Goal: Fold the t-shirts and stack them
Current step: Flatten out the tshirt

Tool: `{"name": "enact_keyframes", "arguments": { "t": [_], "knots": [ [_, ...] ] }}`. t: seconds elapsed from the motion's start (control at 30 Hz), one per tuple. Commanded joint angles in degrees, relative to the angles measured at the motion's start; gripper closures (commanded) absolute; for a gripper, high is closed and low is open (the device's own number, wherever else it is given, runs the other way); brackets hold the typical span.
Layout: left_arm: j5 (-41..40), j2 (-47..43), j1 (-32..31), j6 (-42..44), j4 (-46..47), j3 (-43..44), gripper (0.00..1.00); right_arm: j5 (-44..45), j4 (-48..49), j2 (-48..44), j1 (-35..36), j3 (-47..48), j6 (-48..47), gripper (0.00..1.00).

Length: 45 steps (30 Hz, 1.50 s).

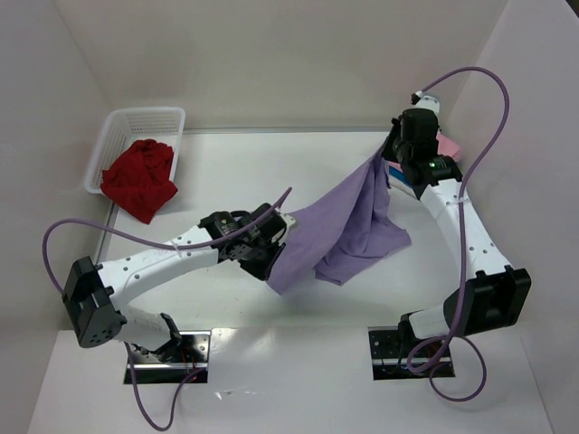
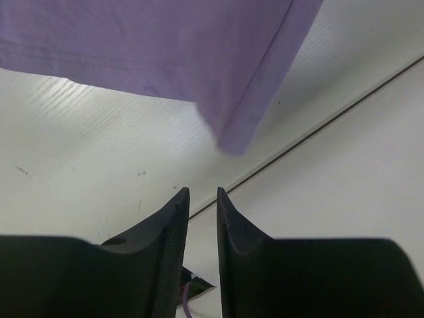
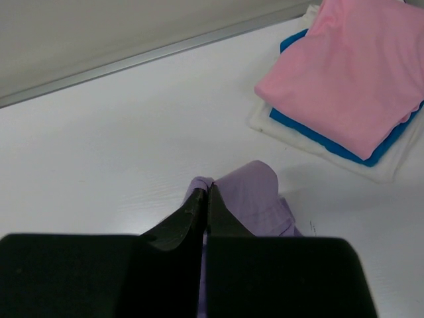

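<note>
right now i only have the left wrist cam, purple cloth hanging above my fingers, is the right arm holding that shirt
Observer: Yes. The right gripper is shut on a bunched edge of the lavender shirt, holding it up at the far right while the rest drapes down.
Operator: where's the folded stack
Observer: Just beyond that gripper, at the far right: the pink shirt lies folded on top of the blue shirt.
Operator: and the red one
Observer: The red shirt is crumpled at the far left, partly in the white basket and spilling over its near edge.
</note>
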Motion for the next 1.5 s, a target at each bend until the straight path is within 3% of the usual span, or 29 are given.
{"name": "enact_keyframes", "arguments": {
  "t": [0.0,0.1,0.17,0.2,0.33,0.8,1.47],
  "knots": [
    [3.3,1.5,0.1,1.1,3.5,1.5,0.69,0.7,4.5,-0.6,-0.5,-0.1,-0.4,1.00],
    [5.5,3.7,0.1,1.7,4.7,0.1,0.66,0.7,4.5,-0.6,-0.5,-1.4,-0.4,1.00],
    [5.5,4.5,-0.5,1.7,5.3,-0.5,0.61,0.7,5.1,-0.6,-1.0,-1.9,-0.4,1.00],
    [6.2,5.1,-0.5,1.7,6.2,-0.5,0.49,0.7,5.1,-1.1,-1.0,-2.5,-0.4,1.00],
    [7.6,7.2,-2.3,2.3,9.9,-1.1,0.43,0.7,5.1,-1.1,-1.0,-4.1,-0.4,1.00],
    [6.3,19.5,-6.4,1.7,18.8,1.4,0.46,0.7,6.2,-1.1,-2.0,-6.5,-0.4,1.00],
    [6.2,26.5,-8.6,1.7,21.6,4.3,0.46,0.2,6.7,-0.6,-2.6,-7.0,-0.4,1.00]
  ]
}}
